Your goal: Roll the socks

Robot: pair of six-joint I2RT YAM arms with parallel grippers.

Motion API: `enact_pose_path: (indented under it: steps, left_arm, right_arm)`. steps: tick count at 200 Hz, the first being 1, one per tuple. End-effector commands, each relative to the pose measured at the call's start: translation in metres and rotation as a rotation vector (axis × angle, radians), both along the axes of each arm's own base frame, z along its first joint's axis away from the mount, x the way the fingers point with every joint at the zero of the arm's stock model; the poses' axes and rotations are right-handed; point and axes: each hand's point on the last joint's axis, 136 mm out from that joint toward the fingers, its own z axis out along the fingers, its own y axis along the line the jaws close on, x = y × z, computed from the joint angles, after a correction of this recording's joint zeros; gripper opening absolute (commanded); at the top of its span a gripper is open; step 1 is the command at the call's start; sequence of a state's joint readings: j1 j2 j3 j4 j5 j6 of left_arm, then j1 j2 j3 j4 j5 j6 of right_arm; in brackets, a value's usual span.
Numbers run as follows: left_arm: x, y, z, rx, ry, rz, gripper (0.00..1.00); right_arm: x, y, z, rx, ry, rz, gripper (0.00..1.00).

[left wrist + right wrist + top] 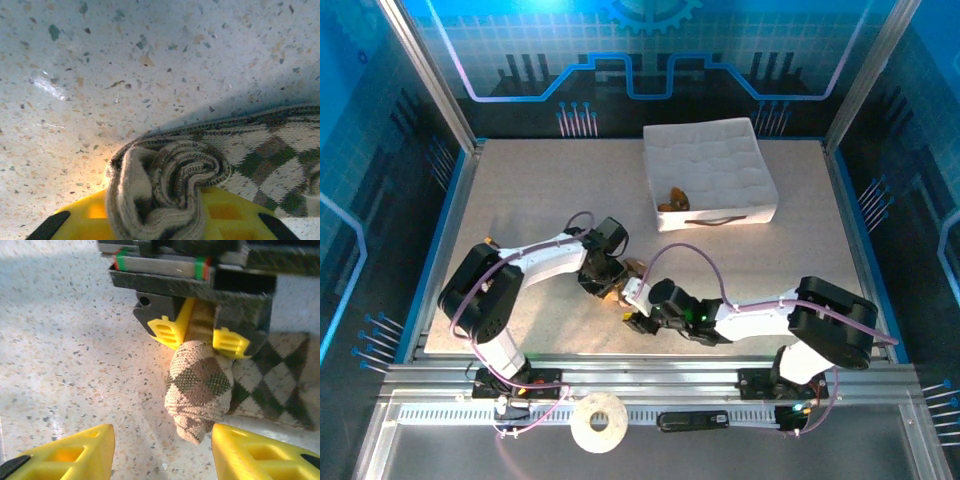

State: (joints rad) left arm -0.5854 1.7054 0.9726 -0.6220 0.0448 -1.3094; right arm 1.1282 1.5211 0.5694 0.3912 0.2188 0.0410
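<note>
The brown-and-beige argyle sock [167, 182] is wound into a tight roll at one end, and its flat remainder [270, 150] trails right across the table. My left gripper [603, 278] is shut on that roll; in the right wrist view its yellow fingers [165, 331] pinch the top of the argyle roll [200, 385]. My right gripper [160, 455] stands open just in front of the roll, one finger on either side, touching nothing. In the top view the right gripper [633, 305] sits right next to the left one. An olive and orange sock bundle [672, 198] lies inside the white box.
The white quilted box [720, 160] stands at the back right of the speckled table [530, 200]. On the front rail lie a roll of white tape [598, 420] and a black bar [692, 420]. Metal frame posts stand at the back corners.
</note>
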Motion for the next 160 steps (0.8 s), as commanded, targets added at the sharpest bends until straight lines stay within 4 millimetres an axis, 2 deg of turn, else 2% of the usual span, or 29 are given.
enact_pose_path:
  steps: [1, 30, 66, 79, 96, 111, 137, 160]
  left_arm:
    - [-0.065, 0.046, -0.04, 0.223, 0.273, -0.015, 0.11]
    - [-0.062, 0.042, -0.038, 0.213, 0.287, -0.034, 0.11]
    - [-0.058, 0.034, -0.036, 0.158, 0.286, -0.036, 0.12]
    - [-0.054, 0.03, -0.033, 0.125, 0.284, -0.035, 0.13]
    - [-0.047, 0.026, -0.027, 0.078, 0.257, -0.031, 0.17]
    - [-0.039, 0.024, -0.018, 0.027, 0.225, -0.012, 0.23]
    - [-0.026, 0.02, 0.001, -0.071, 0.172, 0.036, 0.41]
    - [-0.013, 0.019, 0.014, -0.156, 0.124, 0.108, 0.61]
  right_arm:
    - [0.02, -0.007, 0.0, -0.177, -0.193, -0.042, 0.54]
    - [0.031, 0.016, 0.003, -0.217, -0.258, -0.033, 0.55]
    - [0.038, 0.021, -0.03, -0.303, -0.224, -0.044, 0.53]
    - [0.043, 0.012, -0.047, -0.358, -0.179, -0.081, 0.47]
    - [0.046, -0.002, -0.066, -0.39, -0.101, -0.136, 0.3]
    - [0.043, -0.012, -0.079, -0.388, -0.006, -0.159, 0.18]
    - [0.031, -0.021, -0.095, -0.301, 0.2, -0.165, 0.02]
    - [0.018, -0.024, -0.105, -0.251, 0.314, -0.141, 0.0]
